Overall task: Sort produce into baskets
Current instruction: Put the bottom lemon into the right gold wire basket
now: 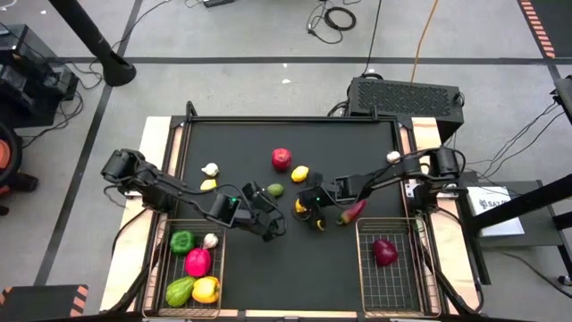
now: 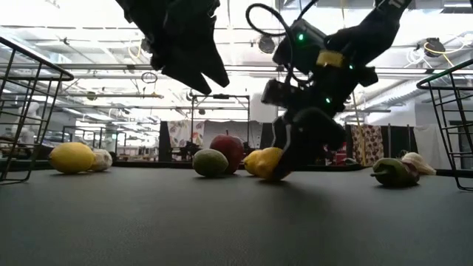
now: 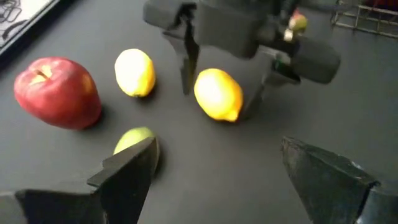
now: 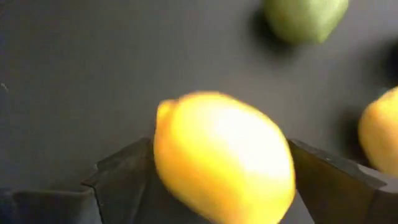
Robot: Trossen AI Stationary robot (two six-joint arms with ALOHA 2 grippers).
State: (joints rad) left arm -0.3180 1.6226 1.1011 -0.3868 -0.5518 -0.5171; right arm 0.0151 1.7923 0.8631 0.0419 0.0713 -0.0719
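A yellow lemon lies on the black mat near the table's middle. My right gripper is low over it and open. Its fingers stand on either side of the lemon, and I see no contact. My left gripper hangs open above the mat just left of it, with nothing between its fingers. The left basket holds several peppers and a garlic bulb. The right basket holds one dark red piece.
On the mat lie a lime, a red apple, a second lemon, a garlic bulb beside a third lemon, a dark chili and a garlic bulb by the right arm.
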